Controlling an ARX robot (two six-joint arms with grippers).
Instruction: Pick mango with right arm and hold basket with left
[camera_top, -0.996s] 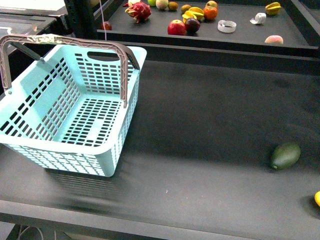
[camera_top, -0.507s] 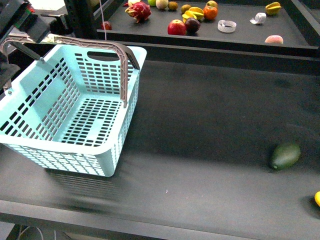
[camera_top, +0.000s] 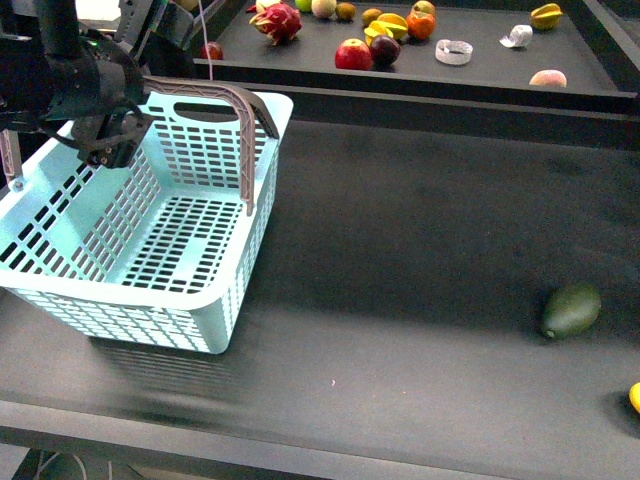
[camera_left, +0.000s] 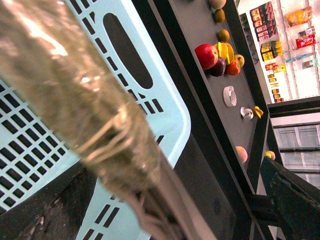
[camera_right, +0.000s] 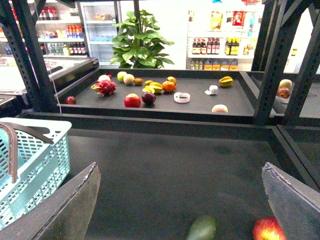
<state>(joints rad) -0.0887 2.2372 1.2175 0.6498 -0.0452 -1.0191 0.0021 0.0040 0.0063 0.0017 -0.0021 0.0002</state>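
The pale turquoise basket (camera_top: 236, 262) stands at the left of the dark table, both grey-brown handles raised. My black left gripper (camera_top: 112, 140) hangs open over its far left corner. In the left wrist view the tape-wrapped handle (camera_left: 90, 115) runs close between the parted jaws of the left gripper (camera_left: 170, 205), above the basket wall (camera_left: 165, 100). Only a yellow sliver of the mango (camera_top: 635, 397) shows at the right edge. My right gripper (camera_right: 182, 200) is open and empty above the table, with the basket (camera_right: 45, 150) off to one side.
A dark green fruit (camera_top: 571, 310) lies near the mango; it is also in the right wrist view (camera_right: 202, 229) beside a reddish fruit (camera_right: 267, 230). A raised back shelf (camera_top: 480, 75) holds several fruits, among them a red apple (camera_top: 353, 55).
My left arm has come into view from the top left and dropped over the basket's far left handle. The basket and the fruits have not moved.
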